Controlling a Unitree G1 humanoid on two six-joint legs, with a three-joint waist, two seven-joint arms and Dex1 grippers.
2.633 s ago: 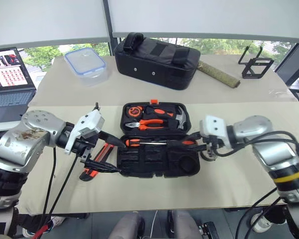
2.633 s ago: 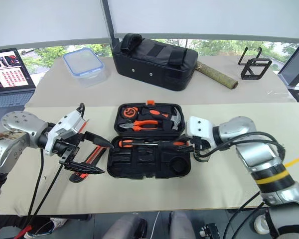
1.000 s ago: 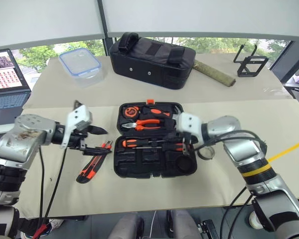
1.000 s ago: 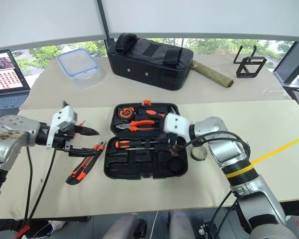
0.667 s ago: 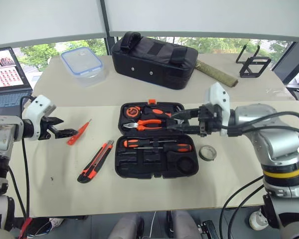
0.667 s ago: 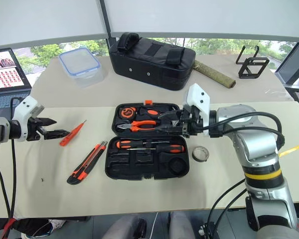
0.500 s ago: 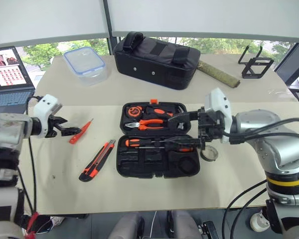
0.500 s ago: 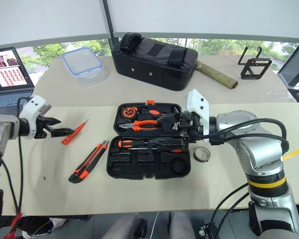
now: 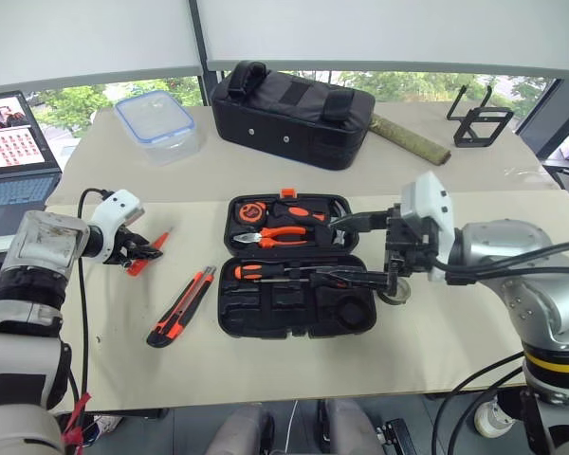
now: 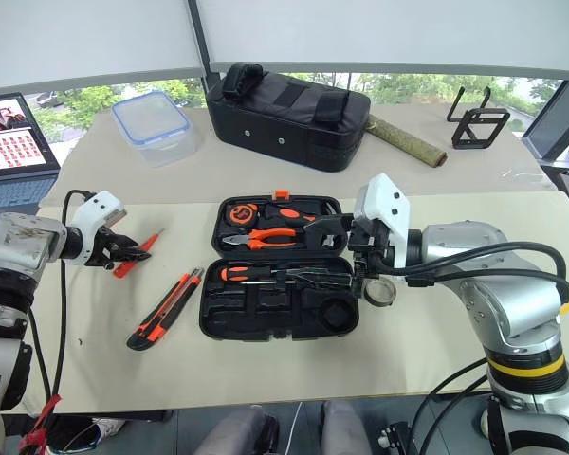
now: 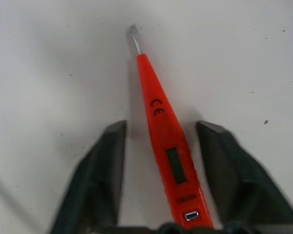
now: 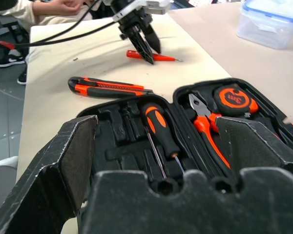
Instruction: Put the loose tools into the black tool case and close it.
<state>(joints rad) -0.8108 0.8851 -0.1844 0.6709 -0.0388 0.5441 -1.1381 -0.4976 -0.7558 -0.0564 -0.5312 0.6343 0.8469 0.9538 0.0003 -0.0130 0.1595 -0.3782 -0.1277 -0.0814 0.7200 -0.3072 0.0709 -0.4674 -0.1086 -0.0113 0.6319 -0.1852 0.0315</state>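
The black tool case lies open in the middle of the table. Its near half holds two black-and-orange screwdrivers. The far half holds pliers, a hammer and a tape measure. A slim orange screwdriver lies on the table left of the case. My left gripper is open, one finger on each side of that screwdriver, with a gap at both. The utility knife lies between it and the case. My right gripper hangs open and empty above the case. The tape roll sits by the case's right edge.
A black fabric bag stands at the back. A clear container with a blue rim and a laptop sit back left. A rolled mat and a black wire stand sit back right. A person's hand shows beyond the table.
My left gripper has come down over the orange screwdriver and its jaws have narrowed around it. My right gripper has let go of the screwdriver in the case, opened, and drawn back and up.
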